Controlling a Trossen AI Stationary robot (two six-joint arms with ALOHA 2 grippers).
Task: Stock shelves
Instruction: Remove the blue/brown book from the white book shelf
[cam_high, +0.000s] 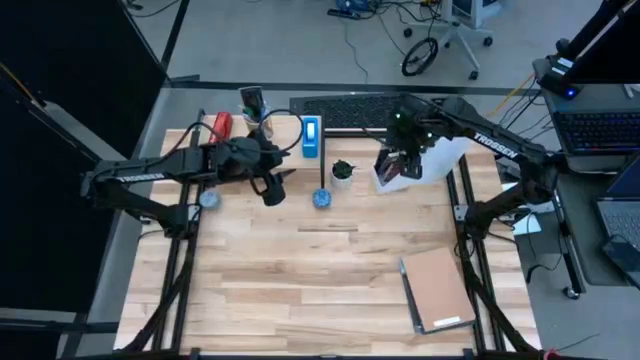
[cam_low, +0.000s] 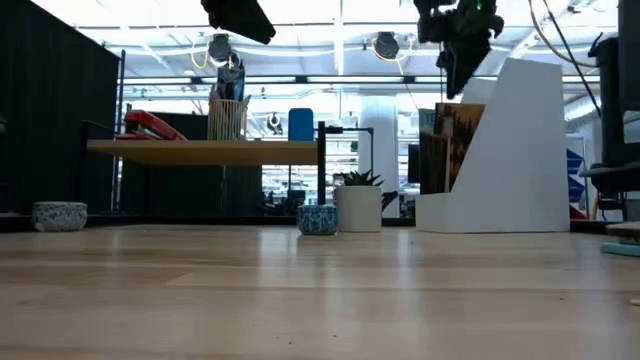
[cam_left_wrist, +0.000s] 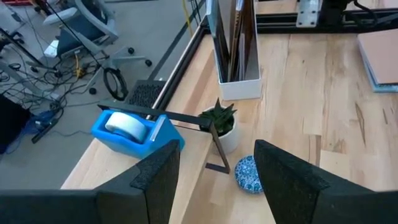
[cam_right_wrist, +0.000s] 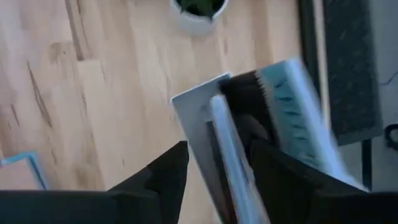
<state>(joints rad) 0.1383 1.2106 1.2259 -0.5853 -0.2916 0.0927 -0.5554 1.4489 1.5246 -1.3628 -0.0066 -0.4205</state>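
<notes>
Right tool (cam_high: 398, 165): directly above white box-shaped file holder (cam_low: 520, 150) at desk's far right; fingers parted, nothing gripped; thin upright items standing in holder just below.
Left tool (cam_high: 272, 190): open, empty, beside low light-wood plank shelf (cam_low: 205, 150) at far left.
Brown flat notebook (cam_high: 438, 290): near right desk edge, well apart, nearer right arm.

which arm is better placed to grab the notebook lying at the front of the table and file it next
Likely the right. The notebook lies on the right arm's side, and the right gripper, open, hangs over the white file holder. The left gripper, also open, is by the low shelf, farther from the notebook.
</notes>
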